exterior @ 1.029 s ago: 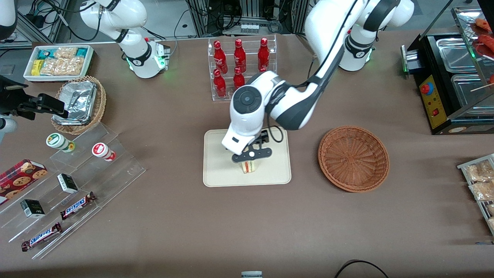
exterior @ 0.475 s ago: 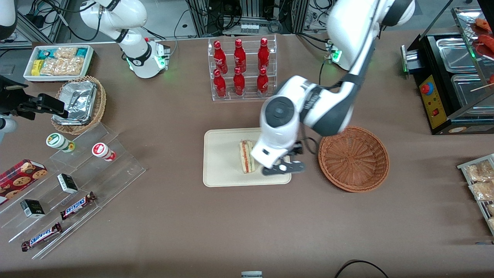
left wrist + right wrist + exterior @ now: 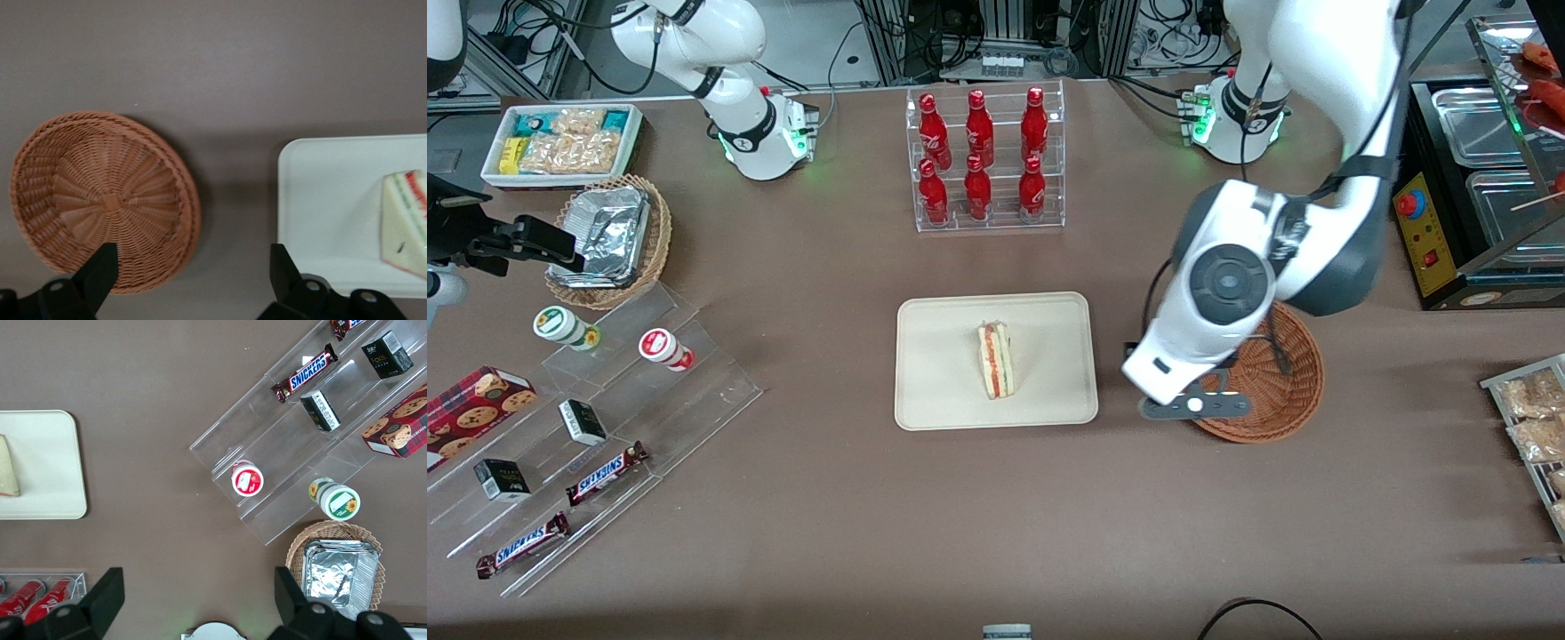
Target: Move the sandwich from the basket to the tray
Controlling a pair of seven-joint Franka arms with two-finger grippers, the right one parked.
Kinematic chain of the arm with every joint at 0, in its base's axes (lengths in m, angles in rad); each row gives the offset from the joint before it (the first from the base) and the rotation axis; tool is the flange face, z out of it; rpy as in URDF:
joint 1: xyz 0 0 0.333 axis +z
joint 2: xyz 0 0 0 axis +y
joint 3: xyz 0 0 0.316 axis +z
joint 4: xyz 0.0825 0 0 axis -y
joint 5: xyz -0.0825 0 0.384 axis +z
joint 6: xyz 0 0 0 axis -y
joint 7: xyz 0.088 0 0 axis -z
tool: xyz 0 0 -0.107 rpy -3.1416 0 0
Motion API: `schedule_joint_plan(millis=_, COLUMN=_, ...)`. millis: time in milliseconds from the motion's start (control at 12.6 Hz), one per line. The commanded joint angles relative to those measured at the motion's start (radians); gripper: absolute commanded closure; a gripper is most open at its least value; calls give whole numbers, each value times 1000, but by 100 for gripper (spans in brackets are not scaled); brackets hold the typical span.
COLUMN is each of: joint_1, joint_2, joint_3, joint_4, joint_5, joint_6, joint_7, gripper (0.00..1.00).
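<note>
The sandwich lies on its side near the middle of the tray, its red, orange and green filling layers showing along the cut edge; nothing else lies on the tray. The tray rests flat on the brown desk. Beside it, toward the working arm's end of the desk, stands the basket (reddish-brown wicker), partly covered in the front view by the arm; the left wrist view shows its woven bowl holding nothing. The pincer hangs above the strip of bare desk between basket and tray, its two dark fingers spread wide with nothing between them; in the front view it shows as a dark bar at the basket's rim nearest the tray.

Farther from the front camera than the tray, a clear rack holds six red bottles. Toward the parked arm's end, a lighter wicker basket holds crumpled foil containers, and a white box holds snack packets. A clear stepped stand carries two round tubs, two small dark boxes, a red cookie box and two bars lettered "SNICKERS".
</note>
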Motion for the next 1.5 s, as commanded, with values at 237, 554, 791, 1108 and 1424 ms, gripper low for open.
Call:
schedule_joint_plan(millis=237, joint_1=137, joint_2=-200, joint_3=-7, joint_4=-219, joint_5=-4, joint_6=-16, joint_7=225, gripper=0)
schedule_joint_plan(millis=554, joint_1=248, joint_2=-262, joint_3=-10, joint_4=-218, joint_5=-36, joint_6=-111, joint_7=368, gripper=0)
schedule_joint_plan(millis=791, joint_1=364, joint_2=-335, joint_3=-62, joint_4=-219, joint_5=-45, joint_6=-174, joint_7=465, gripper=0)
schedule_joint_plan(millis=1108, joint_1=507, joint_2=-418, joint_3=-183, joint_4=-219, joint_5=-28, joint_6=-226, joint_7=525, gripper=0)
schedule_joint_plan(millis=1424, joint_1=530, joint_2=-464, joint_3=-197, joint_4=-196, joint_5=21, joint_6=-274, joint_7=548, gripper=0)
